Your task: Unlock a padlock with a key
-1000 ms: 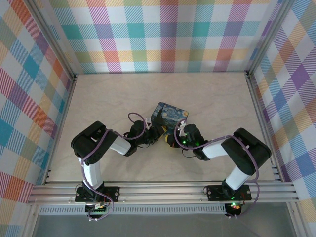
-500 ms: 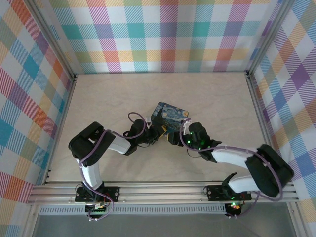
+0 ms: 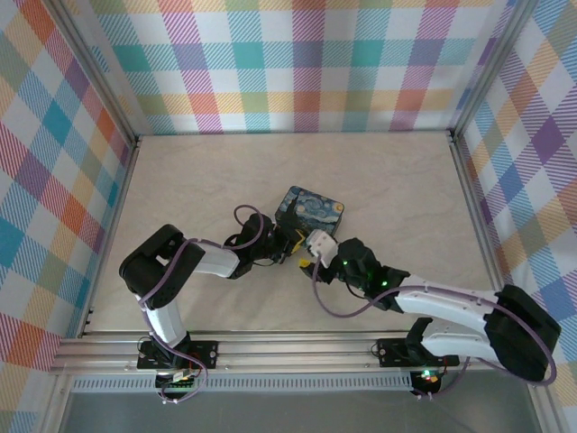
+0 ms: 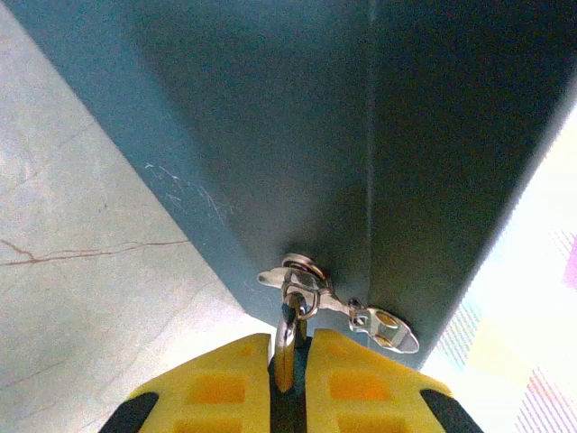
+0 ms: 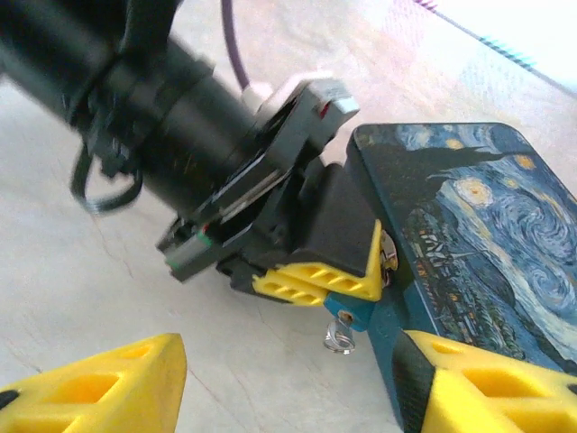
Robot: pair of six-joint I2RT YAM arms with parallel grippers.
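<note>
The tiny blue padlock hangs at the front corner of the Starry Night tin, its silvery shackle hooked through the tin's hasp. My left gripper is shut on the padlock; its yellow fingers pinch the padlock from the left. A small silvery key with a ring sticks out of the padlock's underside. My right gripper is open, raised and short of the padlock, one finger on each side of it and touching nothing. From above, both grippers meet at the tin's near edge.
The tin stands on a pale marble-look table, walled by plaid panels. The left wrist's black body and cables crowd the space left of the padlock. A loose latch plate hangs beside the hasp.
My right arm has lifted its gripper higher over the table, its elbow swinging right and back and its wrist turning at the tin's near edge. The left arm has barely moved.
</note>
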